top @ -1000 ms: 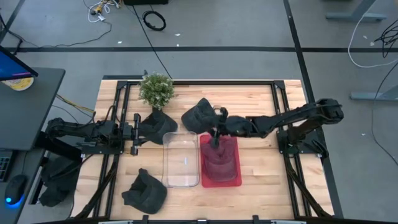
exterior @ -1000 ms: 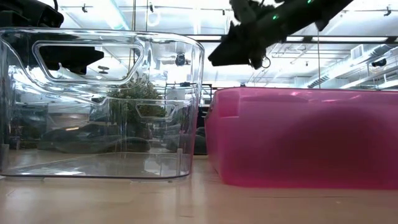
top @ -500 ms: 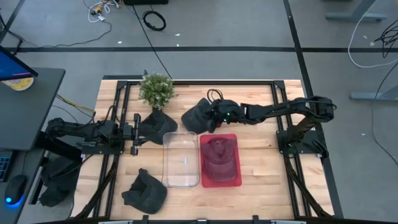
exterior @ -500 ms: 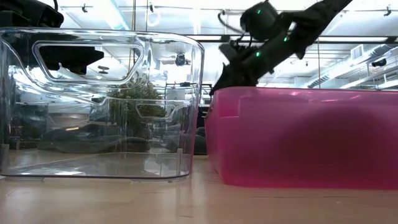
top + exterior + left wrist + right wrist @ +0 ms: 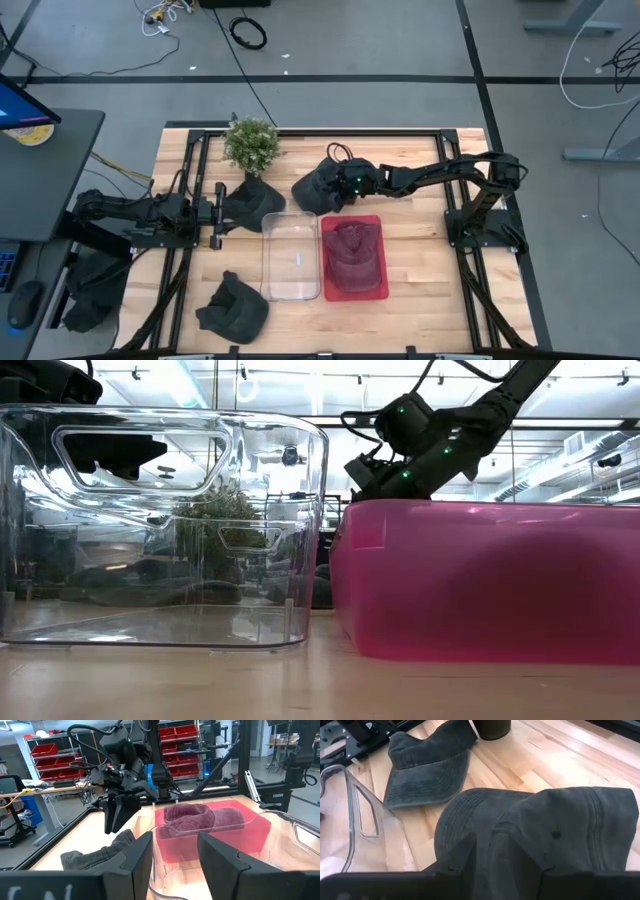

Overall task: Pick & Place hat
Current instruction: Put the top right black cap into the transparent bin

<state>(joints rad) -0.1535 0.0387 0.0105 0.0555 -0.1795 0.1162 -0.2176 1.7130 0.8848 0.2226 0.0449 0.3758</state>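
We see the right gripper (image 5: 340,186), jaws open, over the dark hat (image 5: 318,187) at the pink bin's (image 5: 353,290) twelve o'clock; left gripper (image 5: 222,212) open, idle.

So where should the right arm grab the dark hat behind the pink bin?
Probably the hat's raised crown fold, at a slant from the right. It lies slumped on the table with the brim flat, and the right gripper already hangs over it, jaws open.
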